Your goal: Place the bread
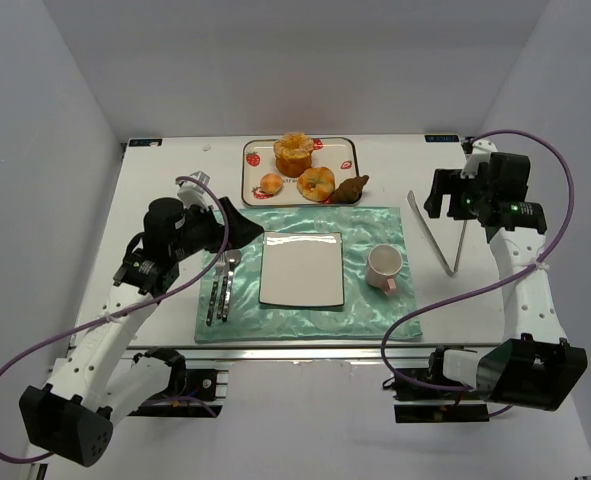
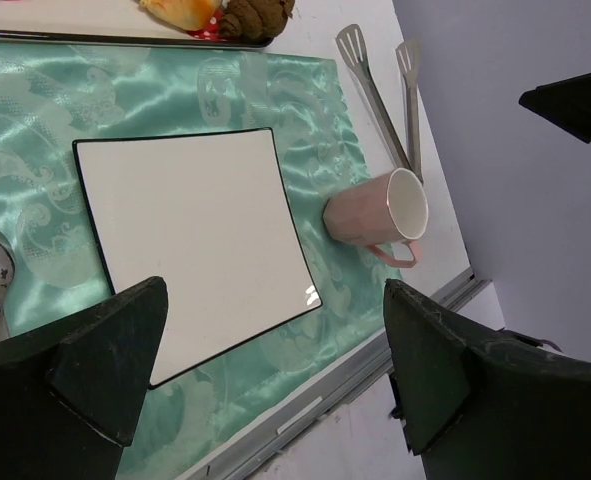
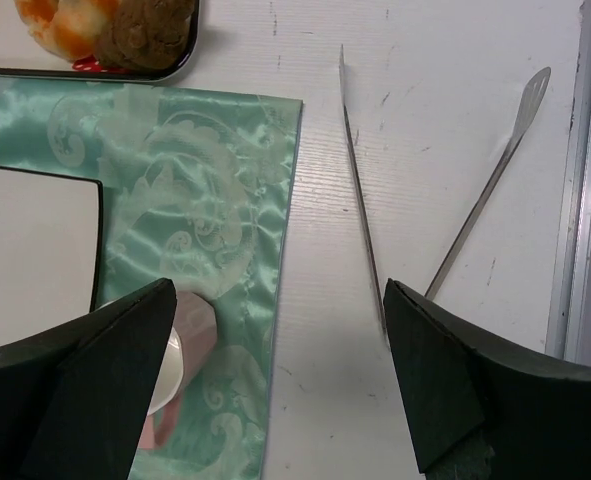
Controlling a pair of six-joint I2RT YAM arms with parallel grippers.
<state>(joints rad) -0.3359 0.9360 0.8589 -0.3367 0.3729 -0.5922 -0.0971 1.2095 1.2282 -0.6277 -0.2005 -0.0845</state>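
Observation:
The bread (image 1: 293, 152), tall, golden and ruffled on top, stands at the back of the white strawberry tray (image 1: 251, 150). It is out of both wrist views. The white square plate (image 1: 302, 268) lies on the green mat, and also shows in the left wrist view (image 2: 190, 240). My left gripper (image 1: 243, 220) is open and empty above the mat's left part, near the plate's far left corner (image 2: 273, 300). My right gripper (image 1: 441, 200) is open and empty over the table to the right of the mat, above the metal tongs (image 3: 277, 300).
On the tray a flatter bun (image 1: 316, 183), a small bun (image 1: 271, 184) and a dark pointed pastry (image 1: 351, 188) lie in front of the bread. A pink mug (image 1: 384, 268) stands right of the plate. Tongs (image 1: 445, 240) lie right of the mat. Cutlery (image 1: 222, 285) lies left of the plate.

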